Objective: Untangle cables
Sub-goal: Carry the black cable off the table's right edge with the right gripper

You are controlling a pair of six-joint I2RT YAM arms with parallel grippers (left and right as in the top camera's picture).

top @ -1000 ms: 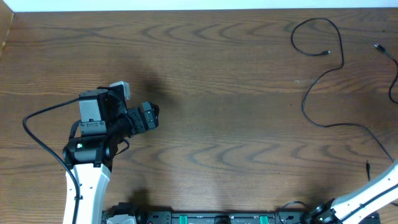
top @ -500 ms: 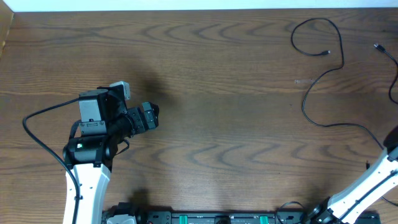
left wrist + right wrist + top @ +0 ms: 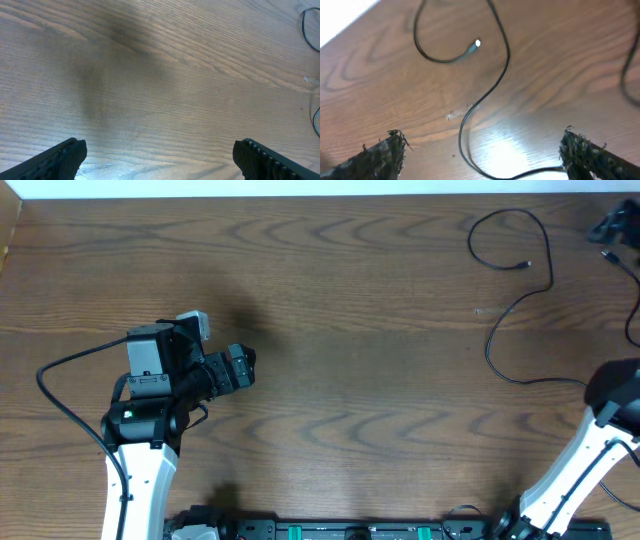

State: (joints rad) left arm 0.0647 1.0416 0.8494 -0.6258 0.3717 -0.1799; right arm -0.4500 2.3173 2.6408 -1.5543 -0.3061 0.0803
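Right arm [image 3: 585, 455] lowered and moved further into frame at right table edge versus a second ago; left arm [image 3: 140, 450] unchanged. Right gripper [image 3: 481, 134]: fingers spread wide, holding nothing, above black cable [image 3: 490, 92]. Cable lies loose on wooden table [image 3: 350, 330], far right corner: open loop, bright-tipped plug [image 3: 474, 46] at loop's end, S-curve tail toward right arm. Second black cable [image 3: 633, 305] at right edge, apart from first. Left gripper [image 3: 157, 147]: spread wide, empty, well apart from cables. Print on rig too small to read.

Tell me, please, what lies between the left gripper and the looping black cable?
Nothing but bare wooden table: in the overhead view, the stretch from the left gripper to the black cable holds no object.
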